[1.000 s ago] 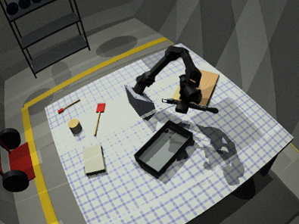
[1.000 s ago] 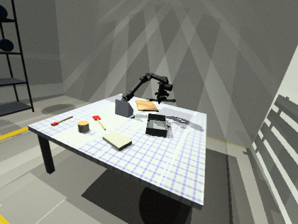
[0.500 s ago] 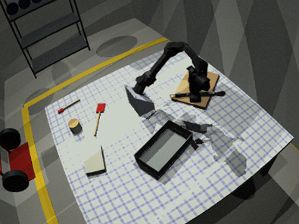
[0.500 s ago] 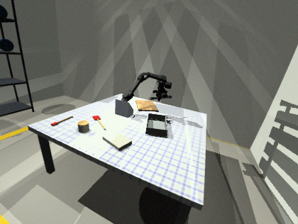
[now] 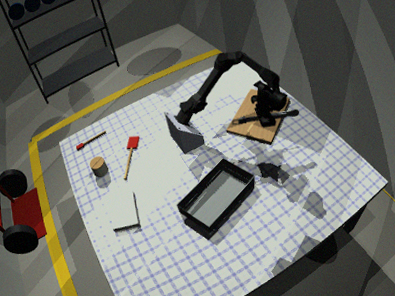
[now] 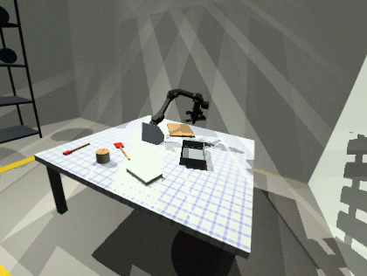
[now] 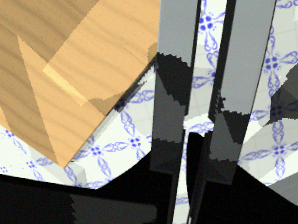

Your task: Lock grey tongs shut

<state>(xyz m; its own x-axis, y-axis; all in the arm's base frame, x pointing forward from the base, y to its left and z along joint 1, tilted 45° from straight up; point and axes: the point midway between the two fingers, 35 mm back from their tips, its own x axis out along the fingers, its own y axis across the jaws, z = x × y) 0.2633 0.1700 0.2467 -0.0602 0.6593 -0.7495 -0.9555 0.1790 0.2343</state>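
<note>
My gripper [image 5: 266, 118] [image 6: 195, 116] is shut on the grey tongs [image 5: 287, 114], which look closed and lie roughly level across the fingers. It holds them over the wooden board [image 5: 251, 131] [image 6: 179, 130] at the far right of the table. I cannot tell whether the tongs touch the board. In the wrist view the two grey arms of the tongs [image 7: 206, 63] stand close together, beside a corner of the board [image 7: 67, 50]. The black roasting tin [image 5: 189, 210] [image 6: 193, 163] sits empty in the middle of the table.
The arm's grey base block [image 5: 184, 133] stands left of the board. A red spatula [image 5: 130, 153], a red-tipped stick [image 5: 89, 141], a wooden cylinder [image 5: 99, 166] and a white slab [image 5: 125, 210] lie on the left half. A shelf [image 5: 63, 41] and a red trolley [image 5: 15, 208] stand off the table.
</note>
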